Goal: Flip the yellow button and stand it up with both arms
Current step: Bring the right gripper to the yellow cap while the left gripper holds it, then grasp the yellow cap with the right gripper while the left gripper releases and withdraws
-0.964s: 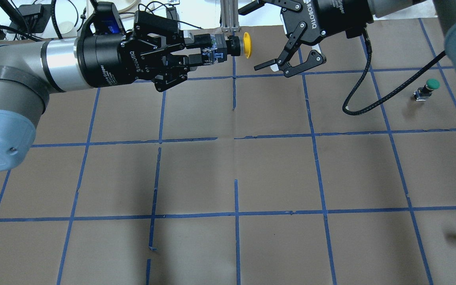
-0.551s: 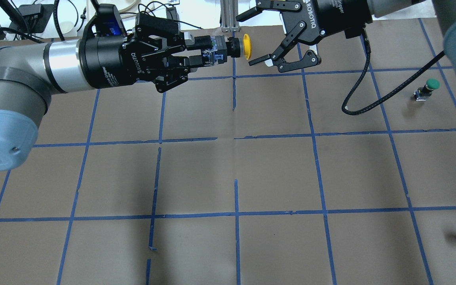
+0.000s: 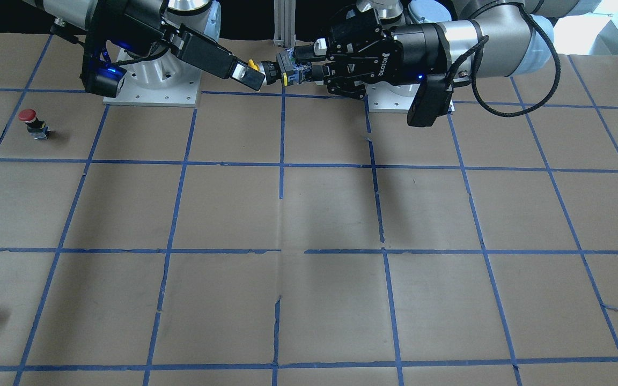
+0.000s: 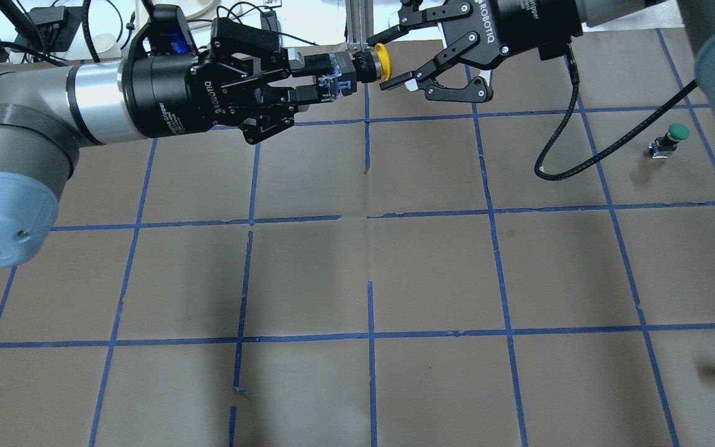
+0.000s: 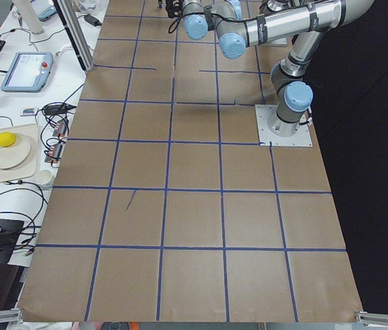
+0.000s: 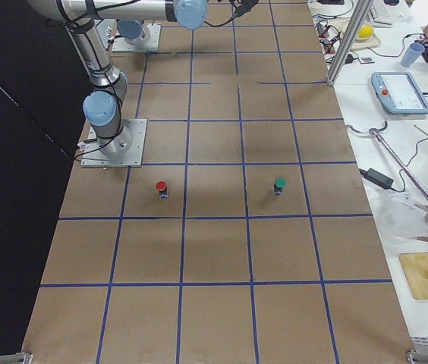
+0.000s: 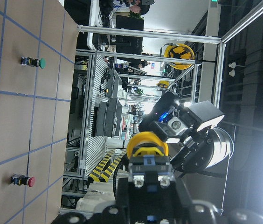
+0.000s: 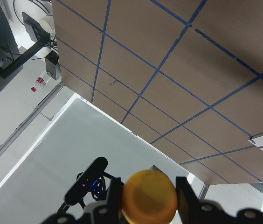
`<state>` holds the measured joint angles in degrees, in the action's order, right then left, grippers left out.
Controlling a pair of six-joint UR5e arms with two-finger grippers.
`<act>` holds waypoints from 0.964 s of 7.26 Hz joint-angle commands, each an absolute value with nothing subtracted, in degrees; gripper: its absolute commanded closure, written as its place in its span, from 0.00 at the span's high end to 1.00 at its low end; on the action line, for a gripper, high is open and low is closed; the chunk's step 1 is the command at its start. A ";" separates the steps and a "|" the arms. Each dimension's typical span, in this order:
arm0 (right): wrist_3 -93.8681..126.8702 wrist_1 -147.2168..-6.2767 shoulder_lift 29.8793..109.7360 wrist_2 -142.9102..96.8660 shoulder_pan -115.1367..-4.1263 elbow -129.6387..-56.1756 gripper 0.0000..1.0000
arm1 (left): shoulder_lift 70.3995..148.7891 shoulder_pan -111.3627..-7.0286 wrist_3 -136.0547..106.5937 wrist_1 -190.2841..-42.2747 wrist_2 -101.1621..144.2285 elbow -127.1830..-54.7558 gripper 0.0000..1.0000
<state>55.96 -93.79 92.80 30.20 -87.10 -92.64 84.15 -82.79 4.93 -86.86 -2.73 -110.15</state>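
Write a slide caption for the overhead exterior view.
Mid-air handover: left gripper holds the yellow button sideways by its body while the right gripper grips its cap.

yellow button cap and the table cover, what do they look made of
Yellow button: the cap looks like moulded plastic, smooth, with a soft sheen and an even colour.
Table cover: probably matte brown paper or thin card, since creases and seams show in it.
Blue lines: they look like stuck-on tape, ragged and broken in places.

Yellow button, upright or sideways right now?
Sideways: left claw holds the yellow button level in midair, cap in the closed right claw.
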 commanded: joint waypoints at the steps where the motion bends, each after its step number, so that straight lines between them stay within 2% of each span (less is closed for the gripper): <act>1: 55.99 -93.69 92.81 30.23 -87.10 -92.64 0.16 | 84.20 -82.79 3.70 -86.75 -2.72 -109.78 0.99; 4: 55.99 -94.13 92.72 30.41 -85.79 -92.29 0.15 | 84.20 -82.79 2.12 -86.49 -2.99 -109.69 1.00; 7: 50.05 -94.31 92.72 32.50 -76.75 -92.63 0.13 | 85.69 -82.62 -2.89 -82.10 -10.92 -109.69 0.99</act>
<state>53.50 -94.29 92.73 31.31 -80.31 -92.41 84.98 -82.62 -1.55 -83.32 -6.08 -109.73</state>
